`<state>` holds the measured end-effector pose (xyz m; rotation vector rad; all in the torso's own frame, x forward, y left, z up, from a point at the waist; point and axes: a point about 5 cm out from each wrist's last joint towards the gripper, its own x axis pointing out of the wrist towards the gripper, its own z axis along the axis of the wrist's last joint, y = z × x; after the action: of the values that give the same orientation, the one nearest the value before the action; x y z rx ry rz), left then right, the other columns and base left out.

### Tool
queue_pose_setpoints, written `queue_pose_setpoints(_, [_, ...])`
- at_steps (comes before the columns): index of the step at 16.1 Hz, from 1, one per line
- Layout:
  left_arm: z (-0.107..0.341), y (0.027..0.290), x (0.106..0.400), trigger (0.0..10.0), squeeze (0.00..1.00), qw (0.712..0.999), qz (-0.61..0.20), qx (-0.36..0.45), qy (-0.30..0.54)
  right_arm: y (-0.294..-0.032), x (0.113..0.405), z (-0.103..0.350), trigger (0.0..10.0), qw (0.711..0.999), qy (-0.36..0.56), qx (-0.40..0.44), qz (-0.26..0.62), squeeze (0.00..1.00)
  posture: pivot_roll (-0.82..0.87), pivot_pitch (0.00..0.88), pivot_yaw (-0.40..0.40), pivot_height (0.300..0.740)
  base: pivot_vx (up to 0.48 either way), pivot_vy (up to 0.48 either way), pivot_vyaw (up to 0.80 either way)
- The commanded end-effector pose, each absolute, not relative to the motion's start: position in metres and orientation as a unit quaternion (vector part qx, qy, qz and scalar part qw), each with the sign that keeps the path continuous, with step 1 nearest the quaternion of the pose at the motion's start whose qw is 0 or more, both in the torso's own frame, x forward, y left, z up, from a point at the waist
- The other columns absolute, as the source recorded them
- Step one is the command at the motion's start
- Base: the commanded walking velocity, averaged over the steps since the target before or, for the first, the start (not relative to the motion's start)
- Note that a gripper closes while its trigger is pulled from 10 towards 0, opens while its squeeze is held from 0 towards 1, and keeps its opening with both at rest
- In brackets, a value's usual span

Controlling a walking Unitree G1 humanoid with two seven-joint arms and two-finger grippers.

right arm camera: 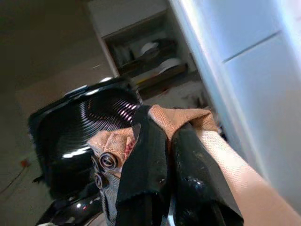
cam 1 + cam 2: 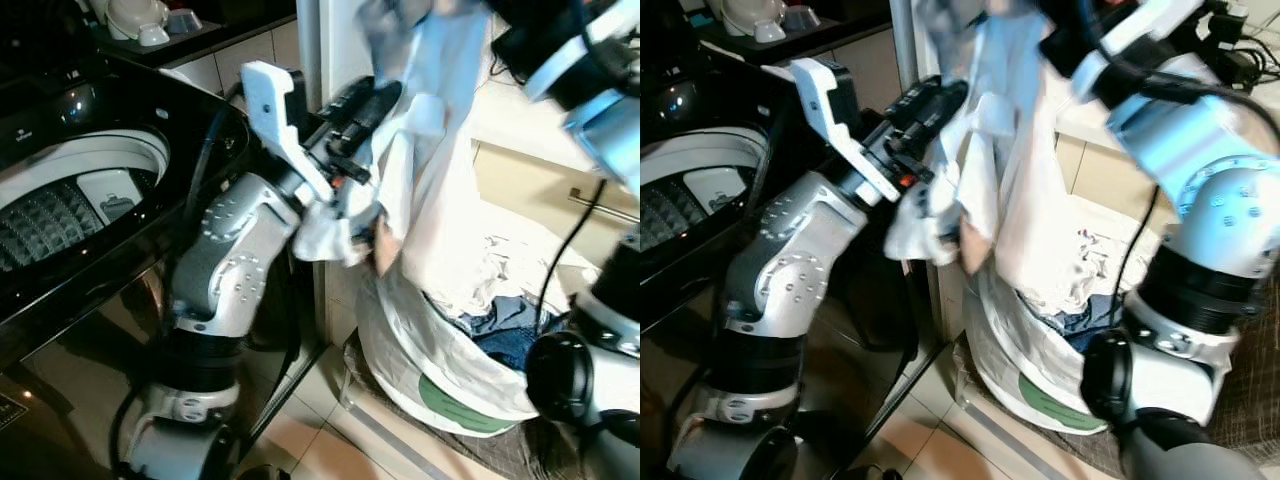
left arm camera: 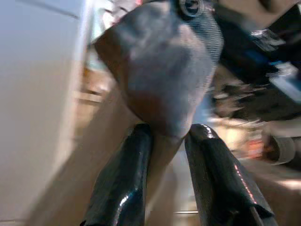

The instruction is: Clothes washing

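A home laundry corner: a black top-loading washer (image 2: pixel 80 190) stands beside a full laundry basket (image 2: pixel 440 380), with dishes on shelves (image 1: pixel 155 54).

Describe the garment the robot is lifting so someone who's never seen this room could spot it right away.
Start at the black top-loading washer on the robot's left; right of it a white laundry bag sits on the floor, full of clothes. The pale garment hangs above that bag, held by the right gripper up high, with the left gripper open lower down. Unlike the blue and white clothes in the bag, it is lifted clear.

White shirt (image 2: pixel 430 200), black washing machine (image 2: pixel 60 270), white-and-green laundry bag (image 2: pixel 440 375)
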<state>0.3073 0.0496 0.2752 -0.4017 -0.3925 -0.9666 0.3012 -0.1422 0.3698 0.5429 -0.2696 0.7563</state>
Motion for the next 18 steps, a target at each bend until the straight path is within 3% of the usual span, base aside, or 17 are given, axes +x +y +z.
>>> queue_pose_setpoints(1, [0.275, 0.044, 0.299, 10.0, 1.00, 0.814, -0.504, -0.230, -0.172, -0.137, 0.297, 0.371, 0.0, 0.879, -0.124, 0.257, 0.382, 0.00, -0.15, 0.000, 0.022, 0.740, 0.000, 0.000, 0.00])
queue_pose_setpoints(3, [0.277, 0.044, 0.294, 10.0, 1.00, 0.799, -0.521, -0.243, -0.178, -0.134, 0.296, 0.369, 0.0, 0.879, -0.115, 0.259, 0.384, 0.00, -0.15, 0.000, 0.020, 0.740, 0.000, 0.000, 0.00])
queue_pose_setpoints(6, [0.272, 0.041, 0.292, 10.0, 1.00, 0.800, -0.538, -0.200, -0.172, -0.131, 0.296, 0.367, 0.0, 0.875, -0.107, 0.262, 0.392, 0.00, -0.14, 0.000, 0.013, 0.740, 0.000, 0.000, 0.00])
queue_pose_setpoints(7, [0.264, 0.037, 0.301, 10.0, 1.00, 0.840, -0.504, -0.126, -0.158, -0.129, 0.295, 0.367, 0.0, 0.868, -0.104, 0.271, 0.403, 0.00, -0.14, 0.000, 0.013, 0.740, 0.000, 0.000, 0.00])
queue_pose_setpoints(8, [0.261, 0.036, 0.306, 10.0, 0.70, 0.857, -0.481, -0.101, -0.155, -0.128, 0.295, 0.367, 0.0, 0.865, -0.103, 0.273, 0.408, 0.00, -0.14, 0.000, 0.013, 0.740, 0.000, 0.000, 0.00])
queue_pose_setpoints(9, [0.257, 0.036, 0.314, 10.0, 0.00, 0.880, -0.446, -0.059, -0.155, -0.126, 0.293, 0.366, 0.0, 0.860, -0.103, 0.277, 0.416, 0.00, -0.14, 0.000, 0.015, 0.740, 0.000, 0.000, 0.00])
queue_pose_setpoints(13, [0.259, 0.040, 0.321, 10.0, 0.00, 0.895, -0.414, -0.043, -0.160, -0.122, 0.288, 0.366, 0.0, 0.845, -0.104, 0.294, 0.435, 0.00, -0.13, 0.000, 0.026, 0.740, 0.000, 0.000, 0.00])
queue_pose_setpoints(17, [0.263, 0.035, 0.317, 10.0, 0.00, 0.878, -0.433, -0.119, -0.164, -0.124, 0.283, 0.364, 0.0, 0.840, -0.108, 0.309, 0.433, 0.00, -0.13, 0.000, 0.042, 0.740, 0.000, 0.000, 0.00])
queue_pose_setpoints(18, [0.263, 0.033, 0.316, 4.7, 0.00, 0.876, -0.438, -0.122, -0.163, -0.124, 0.282, 0.363, 0.0, 0.841, -0.107, 0.310, 0.431, 0.00, -0.13, 0.000, 0.042, 0.740, 0.000, 0.000, 0.00])
